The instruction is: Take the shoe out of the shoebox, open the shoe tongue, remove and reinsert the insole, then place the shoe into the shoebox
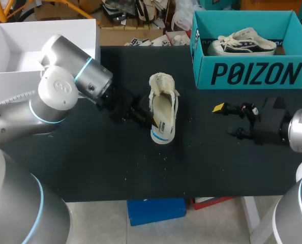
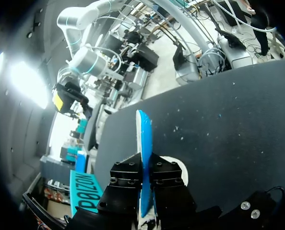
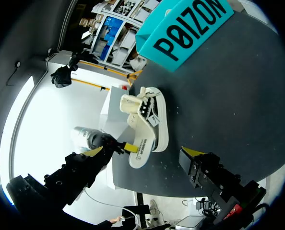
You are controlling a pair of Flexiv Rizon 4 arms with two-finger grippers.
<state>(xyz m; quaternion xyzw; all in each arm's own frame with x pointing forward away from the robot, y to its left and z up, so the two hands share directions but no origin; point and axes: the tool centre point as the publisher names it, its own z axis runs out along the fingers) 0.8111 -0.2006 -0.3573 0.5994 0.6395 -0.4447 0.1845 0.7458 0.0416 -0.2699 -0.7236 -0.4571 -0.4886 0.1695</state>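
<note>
A cream low-top shoe (image 1: 162, 114) lies in the middle of the black table (image 1: 90, 162), outside the teal shoebox (image 1: 252, 73). Its insole (image 1: 160, 111), cream on top and blue underneath, shows at the shoe's opening. My left gripper (image 1: 150, 121) is at the shoe's left side. In the left wrist view this gripper (image 2: 143, 163) is shut on the thin blue edge of the insole (image 2: 144, 134), with a bit of the white shoe (image 2: 175, 166) beside it. My right gripper (image 1: 228, 121) hovers open to the shoe's right, holding nothing; in its own view the gripper (image 3: 142, 153) faces the shoe (image 3: 149, 124).
A second shoe (image 1: 245, 44) lies inside the teal shoebox at the back right. A white open box (image 1: 19, 51) stands at the back left, behind my left arm. Bare table lies in front of the shoe.
</note>
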